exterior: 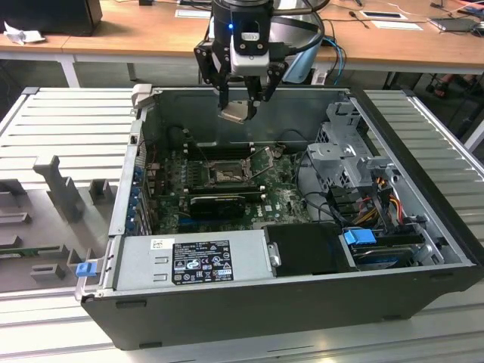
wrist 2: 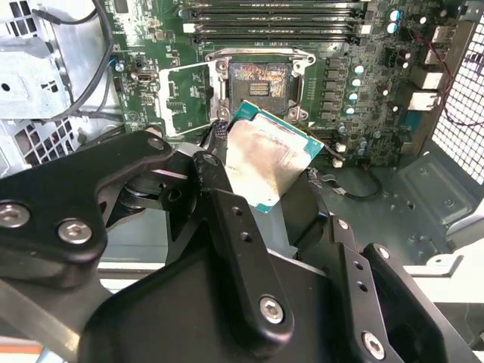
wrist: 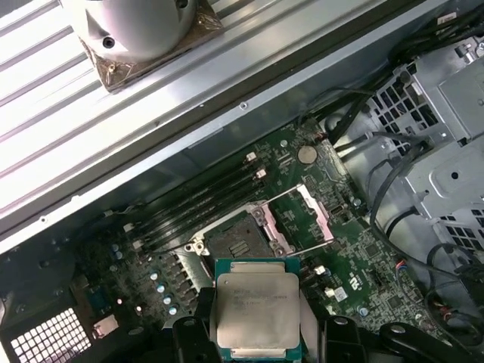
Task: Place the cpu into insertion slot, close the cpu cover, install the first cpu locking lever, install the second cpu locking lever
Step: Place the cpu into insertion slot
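This is looking like a robotics lab: below the tool, an open PC case is lying on a ribbed metal tabletop, and wooden desks carrying papers are standing beyond it.

Open black PC case lies on its side on ribbed grey panels. Inside: silver power supply along the wall nearest the exterior camera, black graphics card mid-board, memory slots, coin cell, metal drive cage, blue clip, wire bundle. Wooden desk behind.
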`<control>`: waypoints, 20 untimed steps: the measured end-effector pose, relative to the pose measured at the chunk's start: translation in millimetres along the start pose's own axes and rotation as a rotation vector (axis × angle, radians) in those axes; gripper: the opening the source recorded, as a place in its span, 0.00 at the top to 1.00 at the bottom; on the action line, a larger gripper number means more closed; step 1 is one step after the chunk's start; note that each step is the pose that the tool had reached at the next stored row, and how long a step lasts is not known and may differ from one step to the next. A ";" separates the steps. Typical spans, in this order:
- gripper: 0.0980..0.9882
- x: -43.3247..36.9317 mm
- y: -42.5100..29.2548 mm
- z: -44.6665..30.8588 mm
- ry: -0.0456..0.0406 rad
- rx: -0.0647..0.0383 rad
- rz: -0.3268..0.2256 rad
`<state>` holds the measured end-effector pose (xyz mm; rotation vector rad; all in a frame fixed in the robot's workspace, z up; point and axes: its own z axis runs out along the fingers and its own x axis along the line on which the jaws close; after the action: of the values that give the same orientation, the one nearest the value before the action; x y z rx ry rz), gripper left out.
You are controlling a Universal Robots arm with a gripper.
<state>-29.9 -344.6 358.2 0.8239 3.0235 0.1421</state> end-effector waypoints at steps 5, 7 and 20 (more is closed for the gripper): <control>0.52 0.0 -0.1 0.6 -0.0054 -0.001 0.061; 0.52 0.0 -0.1 0.7 -0.0070 -0.001 0.079; 0.52 -0.2 -0.5 5.3 -0.0109 -0.001 0.133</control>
<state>-29.8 -344.7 352.9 1.0229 2.9571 0.1397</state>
